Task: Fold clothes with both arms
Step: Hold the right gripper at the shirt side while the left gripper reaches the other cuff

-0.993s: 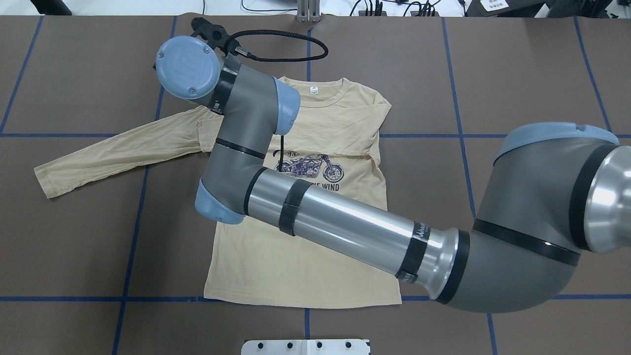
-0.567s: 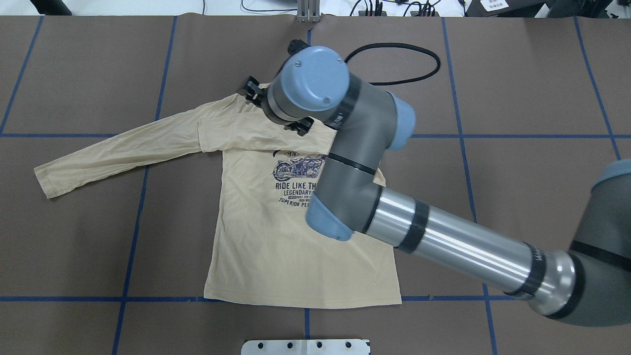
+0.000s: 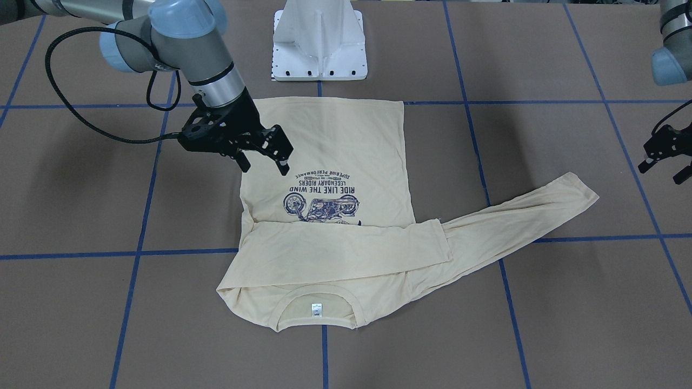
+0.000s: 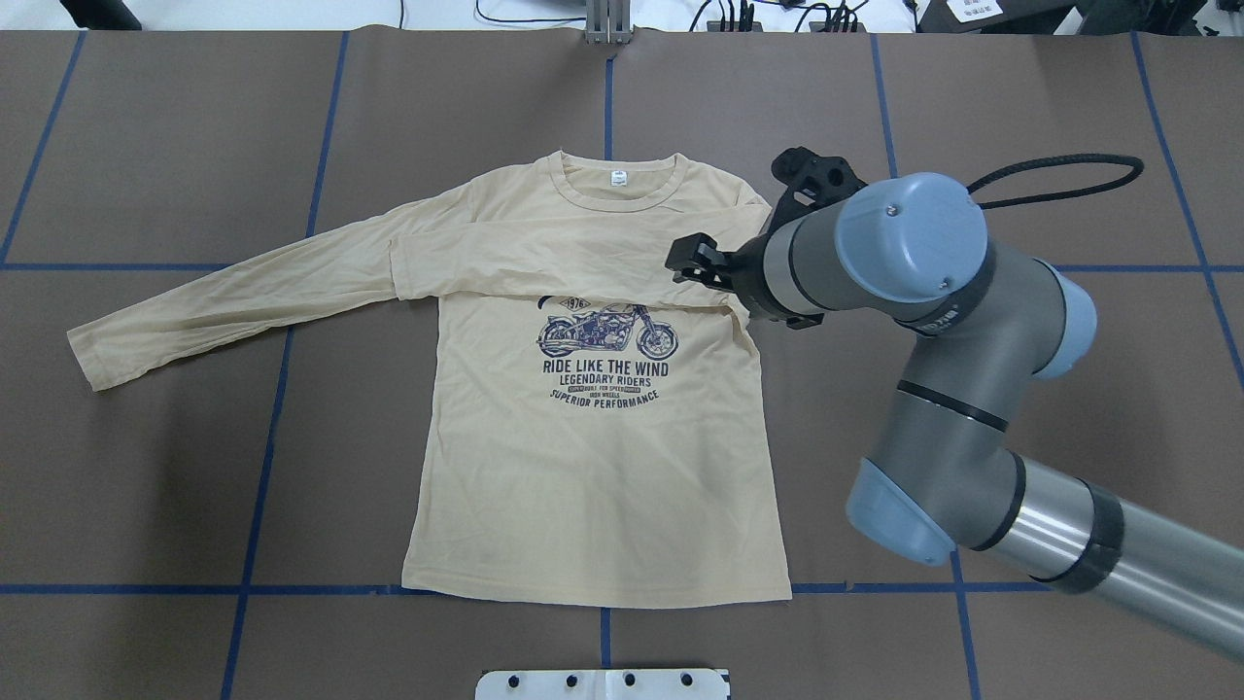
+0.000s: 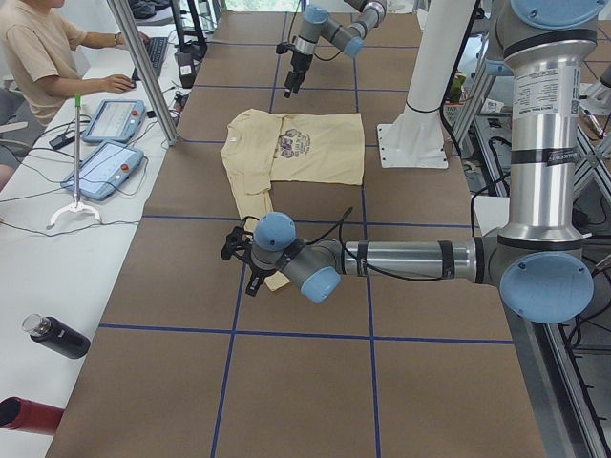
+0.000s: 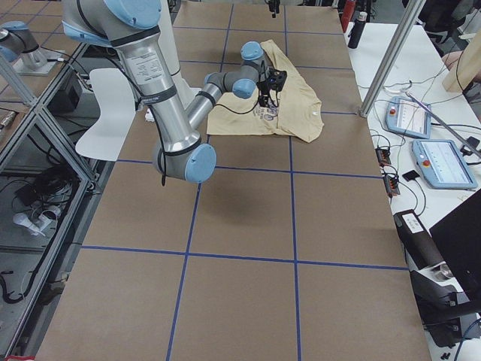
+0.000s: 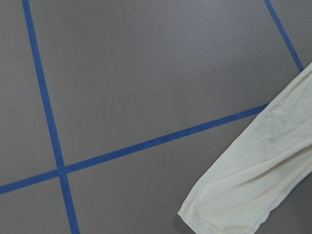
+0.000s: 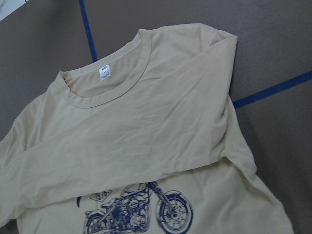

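One sleeve (image 3: pixel 346 248) lies across the shirt (image 3: pixel 346 135); other sleeve (image 3: pixel 519 216) and body unfolded; my right hand (image 3: pixel 264 165) and left hand (image 3: pixel 664 162) open, empty.

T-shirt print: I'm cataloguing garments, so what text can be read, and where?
"1976": badge on the T-shirt.
"RIDE LIKE THE WIND": under the motorcycle.
"LEGENDARY RIDERS": next line.
"SUPERIOR PERFORMANCE": bottom line.
Tiny lines between: unreadable.
Neck label: too small.
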Robot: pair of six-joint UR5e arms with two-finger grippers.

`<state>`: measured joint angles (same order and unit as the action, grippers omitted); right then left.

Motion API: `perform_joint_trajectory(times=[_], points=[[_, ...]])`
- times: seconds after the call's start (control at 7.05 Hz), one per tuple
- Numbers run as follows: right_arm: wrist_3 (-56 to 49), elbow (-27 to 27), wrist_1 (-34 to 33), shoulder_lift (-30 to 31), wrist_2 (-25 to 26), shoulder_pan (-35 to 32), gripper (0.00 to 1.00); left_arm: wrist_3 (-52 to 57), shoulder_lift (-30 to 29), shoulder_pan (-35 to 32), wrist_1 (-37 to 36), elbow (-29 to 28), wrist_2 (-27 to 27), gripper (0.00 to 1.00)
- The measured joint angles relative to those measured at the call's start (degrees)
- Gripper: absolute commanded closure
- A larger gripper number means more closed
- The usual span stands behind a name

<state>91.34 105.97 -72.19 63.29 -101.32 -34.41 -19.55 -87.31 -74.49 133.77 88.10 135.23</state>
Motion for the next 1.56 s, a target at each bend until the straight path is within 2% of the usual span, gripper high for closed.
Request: perform_joint_trajectory(times=[0.28, 0.99, 1.13, 1.56], points=[[-0.72, 1.61, 0.12, 3.61, 0.00, -0.19, 0.00, -2.31, -2.17, 3.65, 0.72, -2.69, 0.05, 0.26], [-0.74, 1.34, 0.34, 4.32, 0.77, 0.53, 0.00, -4.24, -6.30, 6.65, 0.70, -9.89, 0.55, 0.40], [-0.73, 1.26, 0.39, 4.31, 0.87, 0.70, 0.00, -4.28, -6.76, 7.32, 0.68, -10.76, 0.58, 0.45], [-0.67, 1.22, 0.46, 4.30, 1.00, 0.99, 0.00, -4.19, -6.91, 8.46, 0.68, -12.51, 2.23, 0.49]])
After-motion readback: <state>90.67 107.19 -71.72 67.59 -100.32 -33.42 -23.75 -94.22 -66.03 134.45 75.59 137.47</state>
